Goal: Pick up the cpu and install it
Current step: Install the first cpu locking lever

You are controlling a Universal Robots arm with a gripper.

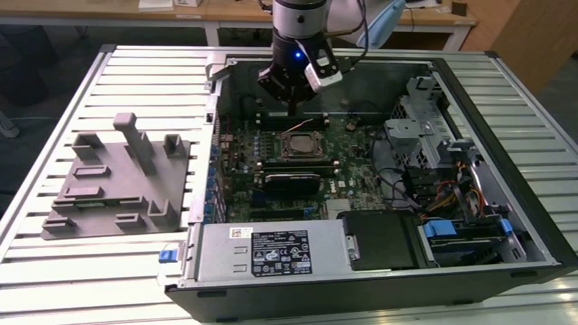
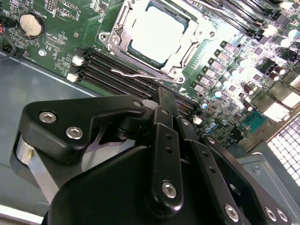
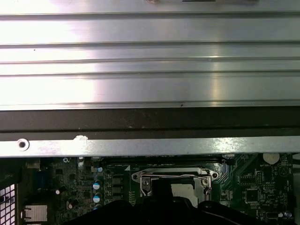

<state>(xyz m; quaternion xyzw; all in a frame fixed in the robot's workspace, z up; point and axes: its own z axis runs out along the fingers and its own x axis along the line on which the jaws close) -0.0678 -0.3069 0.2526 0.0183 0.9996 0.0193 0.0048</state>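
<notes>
The cpu is a pale silvery square lying flat inside the socket frame on the green motherboard, with the metal lever raised off the frame's edge. In the exterior view the cpu sits mid-board inside the open computer case. My gripper hangs above the board, just beyond the socket on its far side, over the memory slots. Its black fingers are shut together with nothing between them. The first wrist view shows the socket frame below the case wall.
A grey fixture with upright posts lies on the slatted table at the exterior view's left. Inside the case are a power supply in front, drive cages and cables at the right, and a round battery on the board.
</notes>
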